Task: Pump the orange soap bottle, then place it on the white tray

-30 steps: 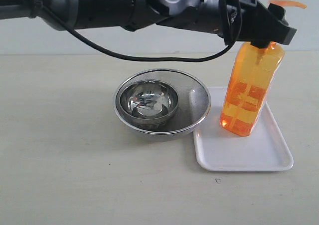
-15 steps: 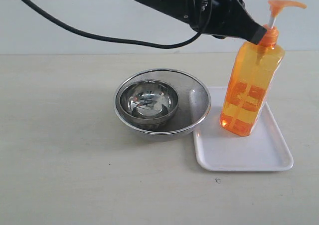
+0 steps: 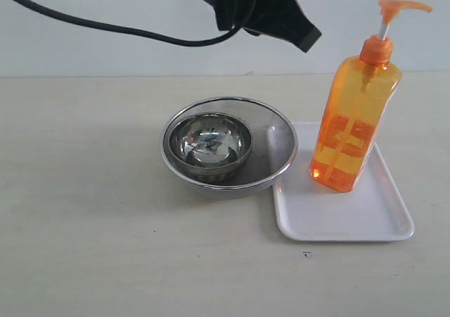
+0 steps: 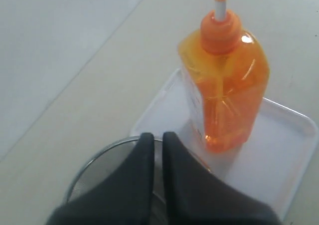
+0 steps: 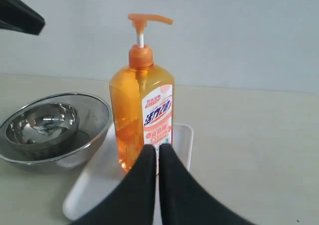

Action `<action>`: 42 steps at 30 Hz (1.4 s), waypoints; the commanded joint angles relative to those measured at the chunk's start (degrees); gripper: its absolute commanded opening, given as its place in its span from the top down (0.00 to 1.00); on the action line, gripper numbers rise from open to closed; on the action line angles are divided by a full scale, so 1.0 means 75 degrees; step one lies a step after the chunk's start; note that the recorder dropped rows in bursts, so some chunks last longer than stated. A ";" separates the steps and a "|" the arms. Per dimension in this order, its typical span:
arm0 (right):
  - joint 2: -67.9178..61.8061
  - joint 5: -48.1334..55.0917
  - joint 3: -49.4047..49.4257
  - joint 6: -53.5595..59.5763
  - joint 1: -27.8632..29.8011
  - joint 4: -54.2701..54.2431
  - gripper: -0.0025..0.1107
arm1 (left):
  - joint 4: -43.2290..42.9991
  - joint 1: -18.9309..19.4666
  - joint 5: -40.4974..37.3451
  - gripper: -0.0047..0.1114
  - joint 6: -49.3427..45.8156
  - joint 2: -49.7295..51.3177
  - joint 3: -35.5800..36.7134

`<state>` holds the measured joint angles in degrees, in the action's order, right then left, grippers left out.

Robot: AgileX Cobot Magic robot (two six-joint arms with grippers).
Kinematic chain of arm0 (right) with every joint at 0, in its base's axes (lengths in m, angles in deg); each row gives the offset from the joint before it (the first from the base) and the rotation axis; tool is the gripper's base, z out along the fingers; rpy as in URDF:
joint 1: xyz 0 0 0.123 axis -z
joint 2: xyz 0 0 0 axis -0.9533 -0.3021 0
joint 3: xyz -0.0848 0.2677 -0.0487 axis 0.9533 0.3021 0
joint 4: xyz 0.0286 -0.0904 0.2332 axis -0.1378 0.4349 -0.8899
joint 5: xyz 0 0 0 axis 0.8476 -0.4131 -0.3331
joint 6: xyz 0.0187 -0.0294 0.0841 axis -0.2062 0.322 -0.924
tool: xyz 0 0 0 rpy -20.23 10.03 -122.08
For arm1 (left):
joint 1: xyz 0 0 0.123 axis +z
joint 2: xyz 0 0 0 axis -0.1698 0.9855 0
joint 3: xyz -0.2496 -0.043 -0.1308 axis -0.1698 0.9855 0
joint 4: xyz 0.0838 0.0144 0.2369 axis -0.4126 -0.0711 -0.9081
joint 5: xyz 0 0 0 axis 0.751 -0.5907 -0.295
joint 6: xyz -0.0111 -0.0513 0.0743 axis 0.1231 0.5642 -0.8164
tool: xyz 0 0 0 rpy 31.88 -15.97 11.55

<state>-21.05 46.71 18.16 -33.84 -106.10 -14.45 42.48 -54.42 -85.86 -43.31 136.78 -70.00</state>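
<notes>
The orange soap bottle (image 3: 355, 124) stands upright on the white tray (image 3: 344, 222), its pump head raised; it also shows in the left wrist view (image 4: 224, 85) and, label forward, in the right wrist view (image 5: 142, 98). My left gripper (image 3: 306, 39) hangs shut and empty high above the bowls, up and left of the pump, clear of the bottle; its closed tips (image 4: 154, 137) sit over the bowl rim. My right gripper (image 5: 158, 150) is shut and empty, facing the bottle from a short way off. The tray (image 4: 289, 150) (image 5: 94, 185) is partly hidden by the bottle.
Two nested steel bowls (image 3: 228, 148) (image 5: 47, 127) sit left of the tray, the outer rim touching or nearly touching the tray's left edge. A pale wall runs along the back of the beige table (image 3: 84, 225).
The left gripper let go of the bottle's neck, shut, and drew up and to the left, away from the bottle. The bottle stays standing on the tray.
</notes>
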 commanded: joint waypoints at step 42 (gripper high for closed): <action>-0.1904 -0.1567 -0.0223 -0.1988 -0.0001 0.2599 0.98 | -0.4499 0.0006 0.0121 0.92 0.5497 -0.5663 0.5044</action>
<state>-34.56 35.62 17.70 -46.86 -106.10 3.51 9.71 -54.42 -85.48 -4.01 96.78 -34.40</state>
